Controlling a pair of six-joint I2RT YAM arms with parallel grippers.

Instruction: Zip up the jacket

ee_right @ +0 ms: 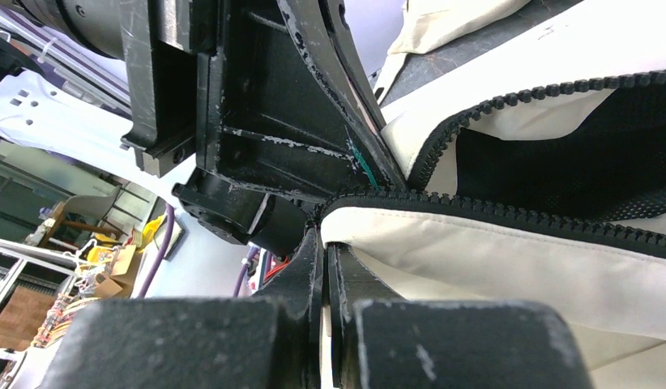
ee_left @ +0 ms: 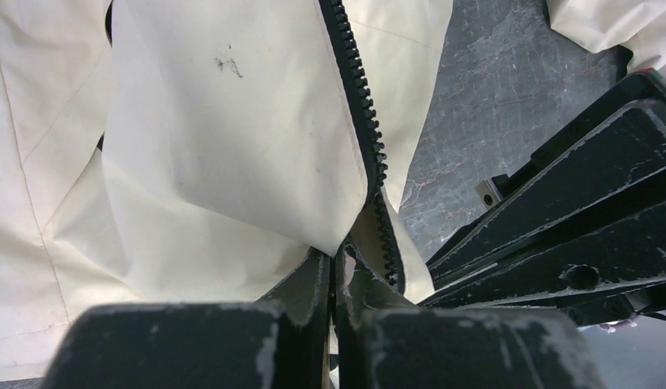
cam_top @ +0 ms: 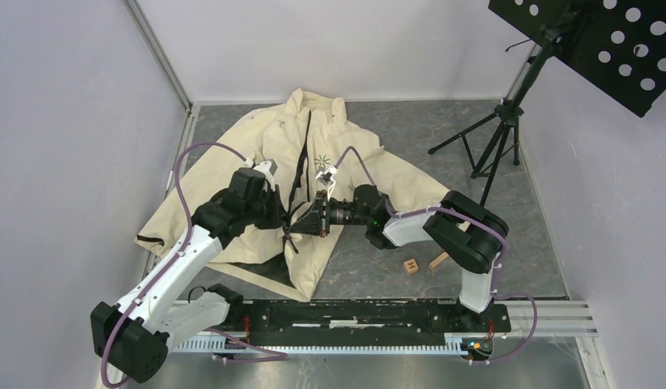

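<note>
I have left gripper (ee_left: 334, 263) and right gripper (ee_right: 323, 243) clamped shut on the zipper tapes (ee_left: 362, 121) low on the jacket (cam_top: 273, 162) (spread across the table (cam_top: 378, 275), collar far), seemingly the firmest hold on such floppy cloth.

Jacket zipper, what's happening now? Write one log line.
left gripper: shut on jacket | right gripper: shut on jacket | zipper: teeth apart

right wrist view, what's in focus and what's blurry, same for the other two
Right wrist: zipper teeth crisp, own right claw soft up close. Left wrist: teeth crisp, left claw blurred. Top external: evenly lit, sharp jacket, faint shadows.
</note>
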